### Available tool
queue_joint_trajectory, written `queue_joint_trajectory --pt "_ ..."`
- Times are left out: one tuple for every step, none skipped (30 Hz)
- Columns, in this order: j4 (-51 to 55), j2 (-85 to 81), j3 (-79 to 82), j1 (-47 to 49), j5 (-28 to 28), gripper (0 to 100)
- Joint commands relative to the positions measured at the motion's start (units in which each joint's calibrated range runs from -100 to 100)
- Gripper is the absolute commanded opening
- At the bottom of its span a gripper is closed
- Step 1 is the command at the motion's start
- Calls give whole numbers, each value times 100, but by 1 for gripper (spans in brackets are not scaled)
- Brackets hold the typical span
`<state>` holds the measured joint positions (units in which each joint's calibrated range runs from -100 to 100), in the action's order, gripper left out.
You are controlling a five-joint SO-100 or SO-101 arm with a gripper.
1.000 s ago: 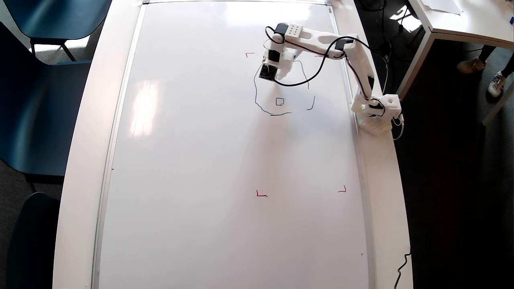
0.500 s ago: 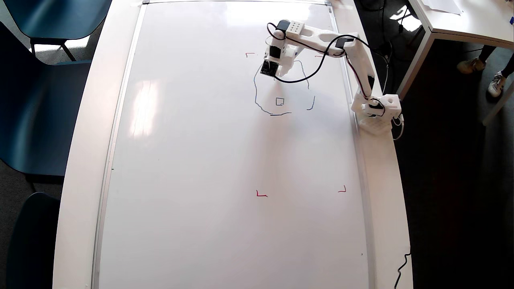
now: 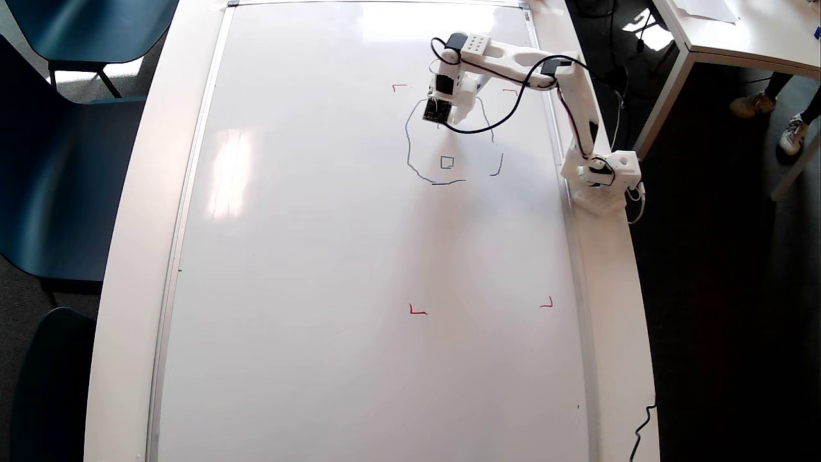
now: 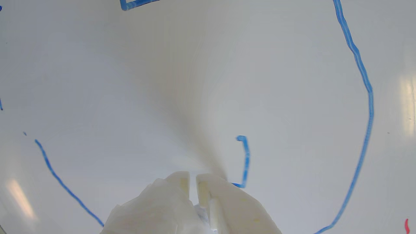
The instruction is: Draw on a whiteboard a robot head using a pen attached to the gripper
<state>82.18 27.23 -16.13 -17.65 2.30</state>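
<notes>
Overhead view: unlabelled whiteboard [image 3: 321, 256], no legible writing.

The whiteboard [image 3: 308, 269] lies flat and bare across almost all of the table [image 3: 138, 256]; nothing stands on its left half or its whole near part, so a hand could sweep there freely. The only raised thing over it is the arm [image 3: 513, 63] itself, reaching from its base [image 3: 603, 176] on the right table rim across the far right part, with a black cable [image 3: 494, 119] looping low over the surface beside the hand [image 3: 449, 115]. In the wrist view the surface ahead of the hand [image 4: 192, 177] is flat and unblocked. Chairs [image 3: 58, 186] crowd the left edge; a second table [image 3: 737, 38] stands far right, off the board.
</notes>
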Motion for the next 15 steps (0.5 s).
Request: queue_joint_trajectory --pt "44 -539 192 37 33 1" --pt "36 -572 228 37 38 1" --pt "36 -598 264 37 38 1" --pt "27 -631 310 37 38 1" --pt "10 -681 401 37 44 1" --pt "10 -707 437 37 44 1" --pt "10 -715 464 45 44 1" --pt "10 -715 491 89 44 1" --pt "10 -715 500 111 44 1" --pt "18 -715 500 155 33 1" --pt "18 -723 500 207 28 1" --pt "18 -723 500 251 22 1" --pt "18 -732 510 280 17 1" --pt "27 -732 510 317 11 1" --pt "36 -732 510 354 6 1"
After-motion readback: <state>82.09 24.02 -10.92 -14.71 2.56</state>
